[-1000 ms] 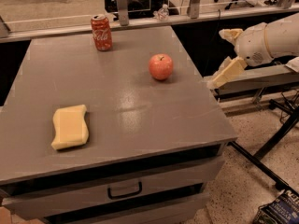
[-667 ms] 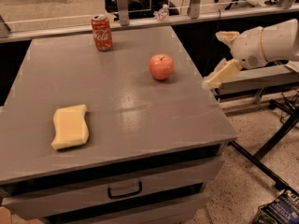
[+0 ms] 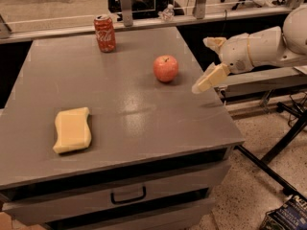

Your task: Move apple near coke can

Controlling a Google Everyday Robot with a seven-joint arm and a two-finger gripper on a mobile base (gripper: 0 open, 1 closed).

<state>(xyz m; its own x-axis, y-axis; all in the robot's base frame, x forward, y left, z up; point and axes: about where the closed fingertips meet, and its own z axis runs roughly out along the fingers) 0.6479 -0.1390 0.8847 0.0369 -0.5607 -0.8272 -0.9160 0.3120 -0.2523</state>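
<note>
A red-orange apple [image 3: 166, 68] sits on the grey table [image 3: 144, 123], right of the middle toward the back. A red coke can [image 3: 104, 33] stands upright near the table's back edge, left of the apple and well apart from it. My gripper [image 3: 207, 61] hangs at the table's right edge, to the right of the apple and a short gap from it. Its two pale fingers [image 3: 209, 78] are spread apart with nothing between them.
A yellow sponge [image 3: 72, 130] lies at the front left of the table. A drawer with a handle [image 3: 128, 195] is below the tabletop. A black stand's legs [image 3: 283, 143] cross the floor on the right. A rail runs behind the table.
The arm has moved left, bringing the gripper over the table's right edge and closer to the apple. The apple, can and sponge have not moved.
</note>
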